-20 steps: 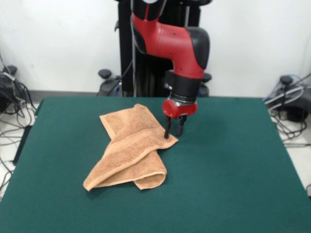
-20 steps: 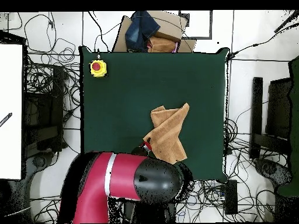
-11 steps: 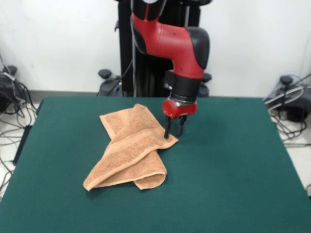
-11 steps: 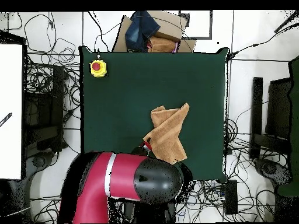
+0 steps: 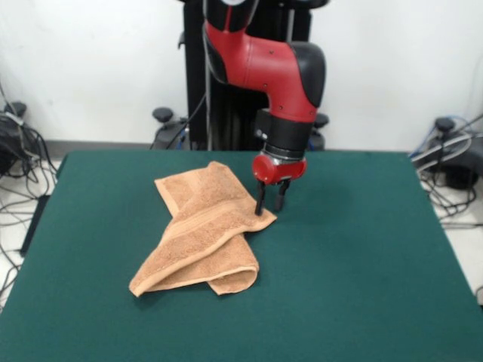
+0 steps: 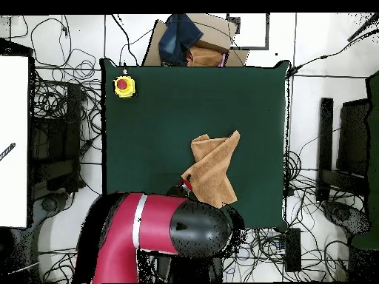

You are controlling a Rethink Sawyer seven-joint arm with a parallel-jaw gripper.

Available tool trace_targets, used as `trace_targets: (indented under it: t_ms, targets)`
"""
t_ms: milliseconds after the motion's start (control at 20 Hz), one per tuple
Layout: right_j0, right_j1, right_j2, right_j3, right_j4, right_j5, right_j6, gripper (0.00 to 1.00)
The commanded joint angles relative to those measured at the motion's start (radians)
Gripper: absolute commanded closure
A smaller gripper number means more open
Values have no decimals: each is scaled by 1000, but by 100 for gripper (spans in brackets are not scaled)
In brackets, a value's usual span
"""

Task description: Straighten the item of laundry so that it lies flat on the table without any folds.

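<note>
The item of laundry [image 5: 202, 232] is an orange-tan towel, folded over itself in a crumpled diagonal shape left of centre on the green table [image 5: 355, 271]. A paler woven band runs across its top layer. My gripper [image 5: 270, 204] hangs at the towel's right corner, its two black fingers open a little, one finger [image 5: 259, 202] touching or just over the corner's edge. Nothing is held between them. In the overhead view the towel [image 6: 214, 168] lies right of centre, and the arm [image 6: 159, 235] covers most of the gripper [image 6: 186, 181].
A yellow box with a red button [image 6: 123, 86] sits at one table corner in the overhead view. A cardboard box with cloth [image 6: 191, 41] lies beyond the far edge. Cables lie on the floor all round the table.
</note>
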Motion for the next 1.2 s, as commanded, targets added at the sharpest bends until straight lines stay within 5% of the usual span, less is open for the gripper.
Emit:
trace_targets:
  t_ms: [50, 450, 500, 1200]
  targets:
    - [14, 56, 28, -123, 91, -21, 256, 0]
    - [16, 55, 27, -120, 99, -13, 256, 0]
    - [18, 54, 26, -118, 102, -12, 256, 100]
    - [29, 56, 17, -111, 127, -4, 249, 100]
